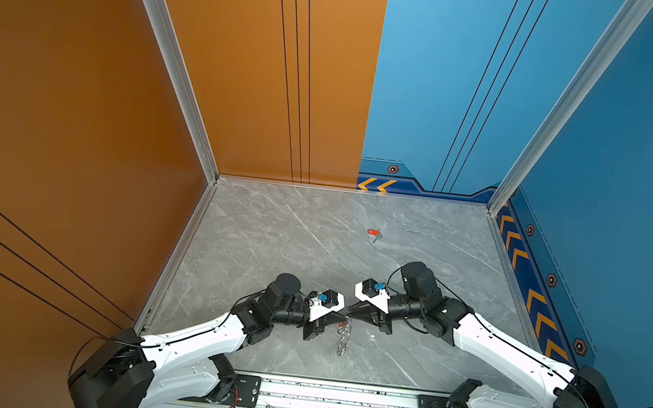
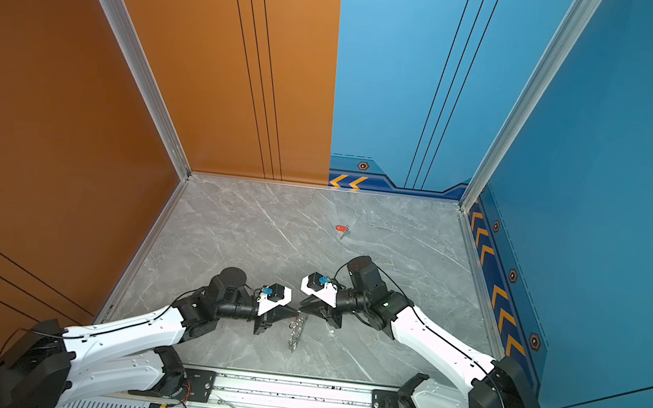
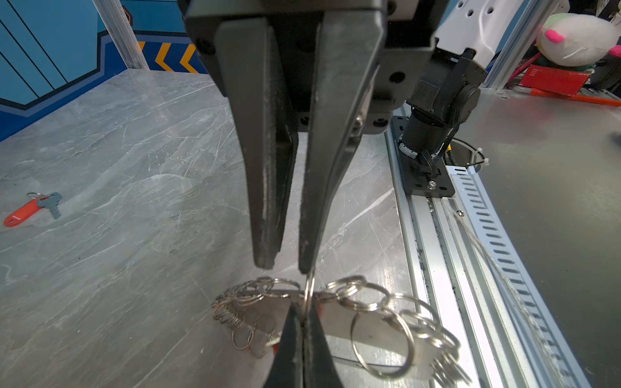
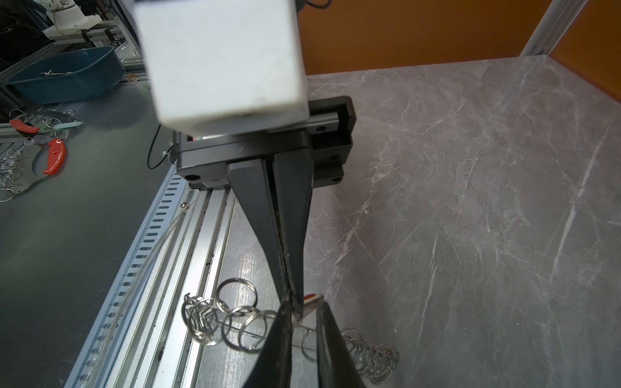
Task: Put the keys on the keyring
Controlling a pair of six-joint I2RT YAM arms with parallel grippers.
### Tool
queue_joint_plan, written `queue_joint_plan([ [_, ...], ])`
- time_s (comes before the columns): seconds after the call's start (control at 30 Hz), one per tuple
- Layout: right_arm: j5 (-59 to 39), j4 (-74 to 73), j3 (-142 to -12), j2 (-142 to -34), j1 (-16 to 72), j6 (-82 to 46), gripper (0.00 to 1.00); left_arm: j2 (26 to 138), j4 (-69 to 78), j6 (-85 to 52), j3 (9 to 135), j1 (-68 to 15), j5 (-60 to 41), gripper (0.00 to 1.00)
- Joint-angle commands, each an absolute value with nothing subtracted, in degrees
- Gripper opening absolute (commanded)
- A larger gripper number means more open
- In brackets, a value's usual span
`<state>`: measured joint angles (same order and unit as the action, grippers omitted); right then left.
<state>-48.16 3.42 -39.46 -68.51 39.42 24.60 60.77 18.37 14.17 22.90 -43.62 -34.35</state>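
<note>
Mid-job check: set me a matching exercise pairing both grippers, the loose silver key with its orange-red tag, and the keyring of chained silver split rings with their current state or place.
Things:
1. left gripper
2. right gripper
3. silver metal key with orange-red plastic tag
4. keyring of chained silver split rings

States:
A. lying alone on the grey marble table, apart from both grippers
B. jaws slightly apart
C. bunched beneath the meeting gripper tips
D. shut on one split ring

Pairs: 1-D, 2-B, 3-A, 4-C
</note>
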Motion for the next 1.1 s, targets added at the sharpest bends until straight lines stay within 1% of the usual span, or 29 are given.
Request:
queue_joint_plan([
  [0.0, -47.99, 4.92, -40.47, -69.20, 39.81, 24.85, 0.16, 60.65, 20.69, 14.74, 23.51, -43.68, -33.98, 0.00],
  [0.1, -47.99, 5.05, -40.52, -69.27, 39.82, 24.80, 0.16, 60.74, 20.70, 14.68, 23.69, -43.68, -33.93, 0.00],
  [0.27, -48.69, 3.79, -39.58, -67.60, 39.81, 24.12, 0.19, 61.05, 20.65, 14.77, 23.57, -43.69, -33.10, 0.00],
  [0.37, -48.60, 4.20, -39.73, -67.97, 39.81, 24.15, 0.19, 61.02, 20.68, 14.77, 23.68, -43.68, -32.93, 0.00],
  [0.43, -48.26, 4.33, -39.80, -68.54, 41.62, 24.24, 0.19, 61.00, 20.68, 14.77, 23.68, -43.73, -32.97, 0.00],
  [0.73, -48.35, 4.97, -40.25, -68.61, 41.71, 24.52, 0.19, 61.70, 20.68, 14.94, 23.95, -43.68, -32.74, 0.00],
  [0.87, -45.09, 5.45, -40.60, -69.96, 42.02, 25.03, 0.18, 61.35, 20.66, 14.94, 23.89, -43.68, -33.43, 0.00],
  [1.07, -43.92, 5.55, -41.15, -70.40, 42.03, 25.04, 0.15, 61.17, 20.72, 14.94, 23.81, -43.68, -33.66, 0.00],
])
